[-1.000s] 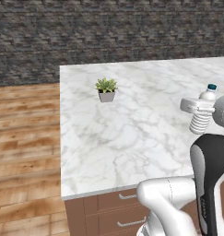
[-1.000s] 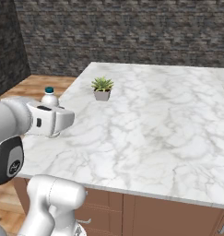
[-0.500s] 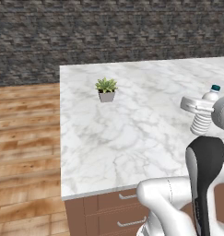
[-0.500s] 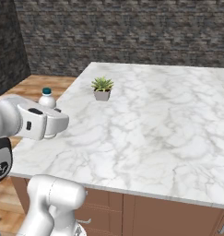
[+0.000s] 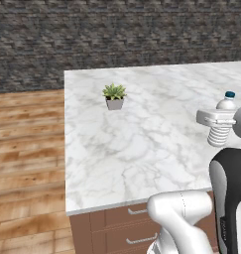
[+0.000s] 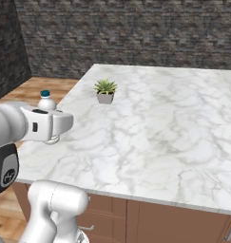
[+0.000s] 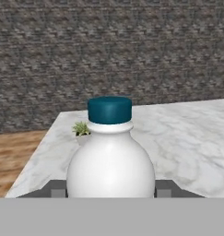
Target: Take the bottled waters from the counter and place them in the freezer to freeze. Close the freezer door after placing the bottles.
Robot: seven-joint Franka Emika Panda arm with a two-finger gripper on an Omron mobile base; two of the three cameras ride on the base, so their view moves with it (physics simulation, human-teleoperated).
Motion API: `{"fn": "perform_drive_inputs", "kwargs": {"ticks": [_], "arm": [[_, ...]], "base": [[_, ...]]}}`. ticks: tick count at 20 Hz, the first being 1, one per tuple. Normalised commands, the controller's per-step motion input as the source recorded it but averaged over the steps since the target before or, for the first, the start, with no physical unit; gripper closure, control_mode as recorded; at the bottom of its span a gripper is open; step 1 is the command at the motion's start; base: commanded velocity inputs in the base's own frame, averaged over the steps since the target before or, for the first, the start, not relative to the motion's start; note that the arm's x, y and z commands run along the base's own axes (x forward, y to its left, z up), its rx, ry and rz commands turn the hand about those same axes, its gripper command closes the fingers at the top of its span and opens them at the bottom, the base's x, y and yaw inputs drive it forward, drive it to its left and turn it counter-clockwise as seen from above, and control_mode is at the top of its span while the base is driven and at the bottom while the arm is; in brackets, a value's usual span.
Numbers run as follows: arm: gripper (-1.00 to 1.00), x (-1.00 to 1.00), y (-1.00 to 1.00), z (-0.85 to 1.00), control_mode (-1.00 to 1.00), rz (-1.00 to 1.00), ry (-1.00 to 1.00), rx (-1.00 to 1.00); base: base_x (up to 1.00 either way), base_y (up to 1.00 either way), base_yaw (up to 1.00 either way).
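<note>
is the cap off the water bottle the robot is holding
No, the bottle between the fingers of the gripper has its dark teal cap on in the hand view.

Small ribbed pale plastic bottle (image 5: pixel 222 128), smooth teal cap. White grey-veined marble counter (image 5: pixel 142 149), polished. Brown wooden drawers (image 5: pixel 122 230), silver metal handles. Rough stone wall (image 5: pixel 117 39).

You are looking at a dark stone wall (image 5: pixel 117 39) running across the back, at 12 o'clock. A wooden plank floor (image 5: pixel 25 149) is lying at 9 o'clock in the left base view, warm brown and shining a little. In the right base view, a second dark wall (image 6: pixel 7 52) is standing at 10 o'clock. Brown drawers (image 5: pixel 122 230) with silver handles are sitting at 6 o'clock. Soft, even light is falling everywhere.
</note>
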Motion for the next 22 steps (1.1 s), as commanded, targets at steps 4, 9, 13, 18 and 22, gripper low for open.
{"fn": "perform_drive_inputs", "kwargs": {"ticks": [4, 9, 13, 18, 22], "arm": [[1.00, -0.03, 0.04, 0.00, -1.00, 0.05, 0.00, -0.02], [1.00, 0.00, 0.00, 0.00, -1.00, 0.00, 0.00, 0.00], [1.00, 0.00, 0.00, 0.00, -1.00, 0.00, 0.00, 0.00], [1.00, -0.05, 0.00, 0.00, 1.00, 0.00, 0.00, 0.00], [1.00, 0.00, 0.00, 0.00, 1.00, 0.00, 0.00, 0.00]], "base": [[0.00, 0.00, 0.00], [0.00, 0.00, 0.00], [0.00, 0.00, 0.00], [-0.16, 0.07, 0.00], [-0.33, 0.26, 0.01]]}}
